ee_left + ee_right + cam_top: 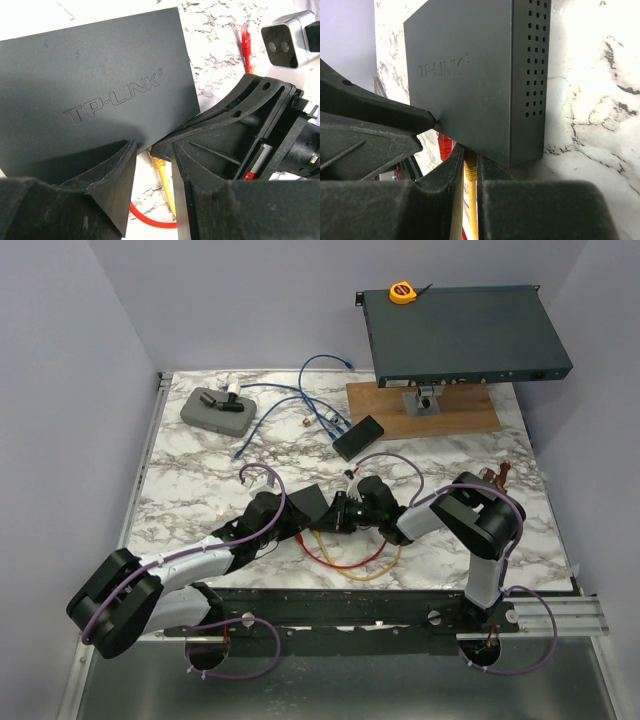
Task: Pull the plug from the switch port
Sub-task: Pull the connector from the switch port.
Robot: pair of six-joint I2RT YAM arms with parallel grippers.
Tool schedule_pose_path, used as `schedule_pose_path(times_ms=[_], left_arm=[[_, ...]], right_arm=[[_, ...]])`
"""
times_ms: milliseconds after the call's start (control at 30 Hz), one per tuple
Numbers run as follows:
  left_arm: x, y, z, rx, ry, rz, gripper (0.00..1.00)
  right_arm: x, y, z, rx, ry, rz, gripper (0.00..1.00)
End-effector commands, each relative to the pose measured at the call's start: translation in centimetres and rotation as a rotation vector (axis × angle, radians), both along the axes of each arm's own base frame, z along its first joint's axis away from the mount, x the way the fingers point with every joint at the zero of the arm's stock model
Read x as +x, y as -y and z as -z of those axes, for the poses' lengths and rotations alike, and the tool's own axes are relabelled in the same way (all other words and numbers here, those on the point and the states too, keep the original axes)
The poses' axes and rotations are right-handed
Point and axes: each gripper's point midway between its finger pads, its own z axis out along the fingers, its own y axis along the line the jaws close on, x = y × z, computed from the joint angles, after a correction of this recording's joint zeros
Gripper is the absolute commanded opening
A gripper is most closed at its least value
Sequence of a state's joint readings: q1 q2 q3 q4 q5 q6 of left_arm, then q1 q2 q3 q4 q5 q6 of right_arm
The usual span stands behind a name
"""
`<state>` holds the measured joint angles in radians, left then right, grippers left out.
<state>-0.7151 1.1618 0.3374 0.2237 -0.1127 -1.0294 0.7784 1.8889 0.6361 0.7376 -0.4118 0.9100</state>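
Observation:
A small black TP-LINK switch (pixel 308 506) (pixel 100 85) (pixel 470 75) lies on the marble table between my two grippers. A yellow plug (pixel 470 170) (pixel 159 162) sits in its port, and its yellow cable (pixel 385 565) trails toward the near edge. My right gripper (pixel 470 162) (pixel 338 517) is shut on the yellow plug, one finger on each side, right at the switch's face. A red plug (pixel 445 142) sits in the port beside it. My left gripper (pixel 154 150) (pixel 288 518) stands open against the switch's near edge, and one fingertip (pixel 431 120) touches the casing.
A red cable (pixel 330 562) loops on the table under the grippers. At the back right a large rack switch (pixel 460 335) stands on a wooden board (pixel 425 410) with a yellow tape measure (pixel 402 292) on top. A black box (pixel 358 437), blue cables (pixel 300 400) and a grey case (pixel 217 408) lie behind.

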Motion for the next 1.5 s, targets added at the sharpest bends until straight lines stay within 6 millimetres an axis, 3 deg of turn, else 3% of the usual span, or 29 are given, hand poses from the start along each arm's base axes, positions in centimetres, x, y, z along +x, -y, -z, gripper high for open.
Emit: schedule_pose_path(times_ms=[0,1200,1333,1467], left_arm=[[-0.9,-1.2,2.4,0.062,-0.063,-0.023,0.34],[-1.2,-2.2,5.7,0.131,-0.147,-0.077,0.31],[-1.0,-1.9,5.1,0.104,-0.126,-0.073,0.31],[-0.8,-1.4,2.6,0.059,-0.043,-0.040,0.37]], right_arm=[[-3.7,3.0,4.5,-0.163,-0.116,-0.072,0.01],[-6.4,6.4,6.0,-0.245,-0.153,-0.095,0.01],[-6.2,6.5,6.1,-0.252,-0.156,-0.089,0.01],[-5.5,6.0,6.0,-0.248,-0.153,-0.080,0.01]])
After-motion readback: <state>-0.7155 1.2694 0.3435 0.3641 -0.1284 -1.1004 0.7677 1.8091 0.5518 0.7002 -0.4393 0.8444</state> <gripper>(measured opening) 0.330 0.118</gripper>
